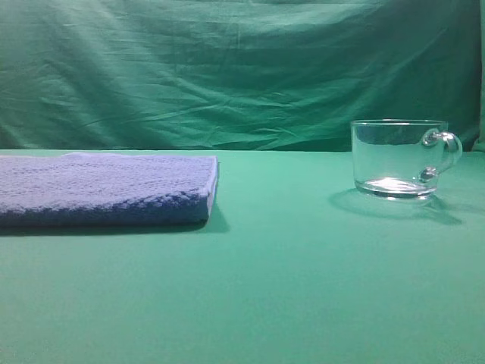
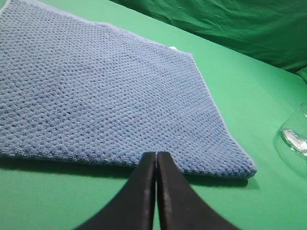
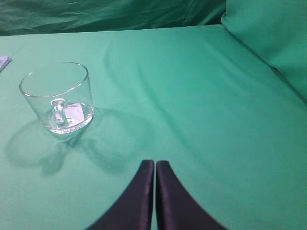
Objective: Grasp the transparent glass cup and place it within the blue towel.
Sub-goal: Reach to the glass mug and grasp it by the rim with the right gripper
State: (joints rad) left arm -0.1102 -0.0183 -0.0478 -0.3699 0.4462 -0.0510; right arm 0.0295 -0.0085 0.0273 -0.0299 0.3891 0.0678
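The transparent glass cup (image 1: 399,159) stands upright on the green cloth at the right, its small handle turned to the right. In the right wrist view the transparent glass cup (image 3: 58,97) is at the upper left, empty, well apart from my right gripper (image 3: 155,164), which is shut with nothing in it. The blue towel (image 1: 102,189) lies flat and folded at the left. My left gripper (image 2: 156,155) is shut and empty, its tips at the near edge of the blue towel (image 2: 105,91). Part of the cup (image 2: 297,134) shows at that view's right edge. Neither gripper appears in the exterior view.
A green cloth covers the table (image 1: 303,288) and hangs as a backdrop (image 1: 227,68) behind it. A raised green fold (image 3: 273,43) rises at the upper right of the right wrist view. Open green cloth lies between the towel and the cup.
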